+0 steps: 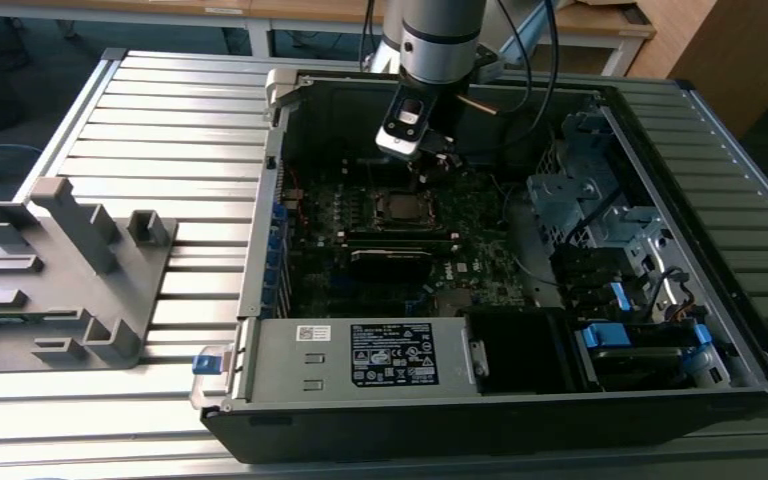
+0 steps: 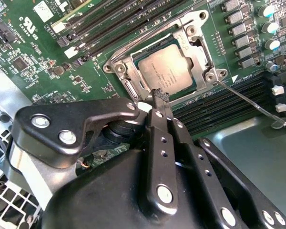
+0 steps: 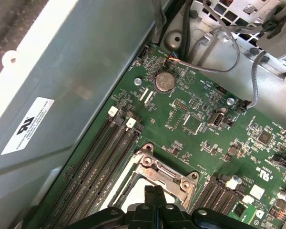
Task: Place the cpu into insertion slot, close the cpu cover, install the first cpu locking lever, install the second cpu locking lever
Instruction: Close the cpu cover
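Note:
The cpu (image 2: 168,71) lies flat in the insertion slot (image 2: 118,68) on the green motherboard, its grey metal top showing through the cut-out of the cpu cover (image 2: 200,53). The silver cover is folded down over the chip. In both wrist views my gripper (image 2: 159,95) is shut, its black fingertips (image 3: 155,192) together at the edge of the cover, with nothing visible between them. One thin wire locking lever (image 2: 250,106) sticks out loose from the socket's corner over the memory slots. In the exterior view the gripper (image 1: 427,172) hangs just above the socket (image 1: 399,207).
The open computer case (image 1: 357,365) lies on a slatted metal table, its walls close around the arm. Memory slots (image 2: 114,24) flank the socket. Drive cages and cables (image 1: 598,220) fill the exterior view's right. A grey fixture (image 1: 64,270) stands at the left.

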